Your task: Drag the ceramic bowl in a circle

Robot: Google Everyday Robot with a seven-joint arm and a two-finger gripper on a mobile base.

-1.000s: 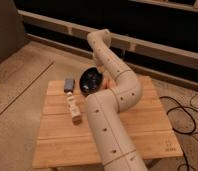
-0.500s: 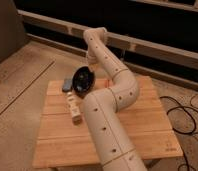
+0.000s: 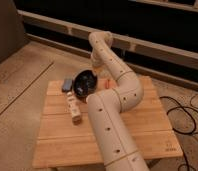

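Note:
The ceramic bowl [image 3: 85, 83] is round, glossy and dark. It is held up over the back left of the wooden table [image 3: 147, 131] and looks tilted, with its inside facing the camera. My cream arm rises from the bottom of the view, bends at the table's back edge and comes down to the bowl's far right rim. My gripper [image 3: 95, 65] is at that rim, right against the bowl. It holds the rim.
A small grey-blue block [image 3: 67, 84] lies just left of the bowl. A tan and white upright object [image 3: 74, 108] stands in front of the bowl. A small orange thing [image 3: 108, 83] lies right of it. Black cables [image 3: 188, 116] lie on the floor at right.
The bowl was carried left, already tipped up toward the camera, then came back slightly right. The arm's upper bend swung left and returned with it.

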